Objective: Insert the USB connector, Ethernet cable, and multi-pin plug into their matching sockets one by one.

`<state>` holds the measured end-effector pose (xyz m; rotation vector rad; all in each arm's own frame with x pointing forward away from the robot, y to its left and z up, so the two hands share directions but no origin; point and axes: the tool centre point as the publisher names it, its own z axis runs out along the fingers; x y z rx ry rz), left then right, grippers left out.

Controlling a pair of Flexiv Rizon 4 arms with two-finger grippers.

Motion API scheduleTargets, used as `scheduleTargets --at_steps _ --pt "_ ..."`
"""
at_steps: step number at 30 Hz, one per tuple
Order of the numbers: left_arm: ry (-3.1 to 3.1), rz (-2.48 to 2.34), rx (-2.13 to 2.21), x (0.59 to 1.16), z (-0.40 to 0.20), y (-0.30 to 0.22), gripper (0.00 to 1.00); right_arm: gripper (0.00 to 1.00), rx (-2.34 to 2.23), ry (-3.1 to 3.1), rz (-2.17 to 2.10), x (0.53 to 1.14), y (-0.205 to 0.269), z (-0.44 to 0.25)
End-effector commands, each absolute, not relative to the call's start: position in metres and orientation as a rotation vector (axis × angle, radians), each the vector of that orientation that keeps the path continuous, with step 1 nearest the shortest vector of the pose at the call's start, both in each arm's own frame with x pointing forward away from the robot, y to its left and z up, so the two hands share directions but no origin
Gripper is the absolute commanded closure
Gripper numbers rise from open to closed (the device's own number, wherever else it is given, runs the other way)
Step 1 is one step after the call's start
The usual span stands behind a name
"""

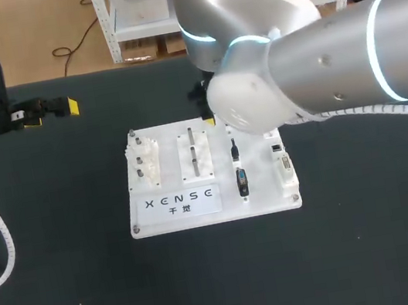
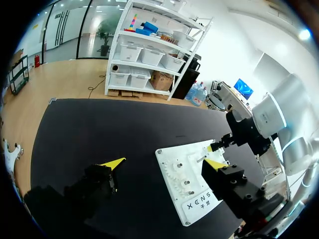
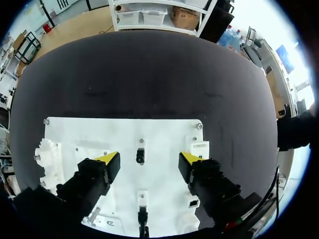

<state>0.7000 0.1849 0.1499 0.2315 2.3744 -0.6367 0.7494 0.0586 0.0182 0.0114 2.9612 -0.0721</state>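
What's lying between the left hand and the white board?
Nothing: between left hand and board is only bare black table, shown in the head view.

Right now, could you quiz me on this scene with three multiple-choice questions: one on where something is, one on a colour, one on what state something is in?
1. Where is the left hand relative to the white board?
A. above it
B. off to its side, over the black table
C. resting on it

2. What colour are the fingertips of the right hand?
A. red
B. green
C. yellow

3. What state is the right hand in?
A. open, holding nothing
B. shut on a cable
C. shut on a plug

Answers:
1 B: the head view shows it well clear of the board.
2 C: the right wrist view shows both tips yellow.
3 A: its fingers stand apart above the board with nothing gripped.
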Motion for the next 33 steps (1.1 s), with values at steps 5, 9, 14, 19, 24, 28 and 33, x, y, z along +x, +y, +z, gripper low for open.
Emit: scheduleTargets --at_steps 5,9,14,19,24,28,33 --pt "2.374 -0.637 0.231 0.7 0.1499 0.1849 0.0 0.48 0.029 3.012 -0.081 0.7588 0.0621 0.015" --pt "2.374 -0.637 0.231 0.7 0.1499 0.1849 0.0 0.56 0.037 3.026 -0.069 0.7579 0.0614 0.0129" --pt "2.374 -0.637 0.231 0.7 0.1499 0.1849 0.0 0.62 0.05 3.048 -0.057 0.7564 0.0608 0.0093" --pt "2.374 -0.637 0.231 0.7 0.1499 0.1849 0.0 0.68 0.055 3.053 -0.047 0.7561 0.0611 0.0084" --pt "2.374 -0.637 0.231 0.7 0.1499 0.1849 0.0 0.74 0.055 3.056 -0.032 0.7558 0.063 0.0092" --pt "2.374 -0.637 0.231 0.7 0.1499 0.1849 0.0 0.78 0.046 3.058 -0.029 0.7537 0.0654 0.0089" --pt "2.374 -0.637 0.231 0.7 0.1499 0.1849 0.0 0.85 0.032 3.057 -0.03 0.7524 0.0672 0.0091"
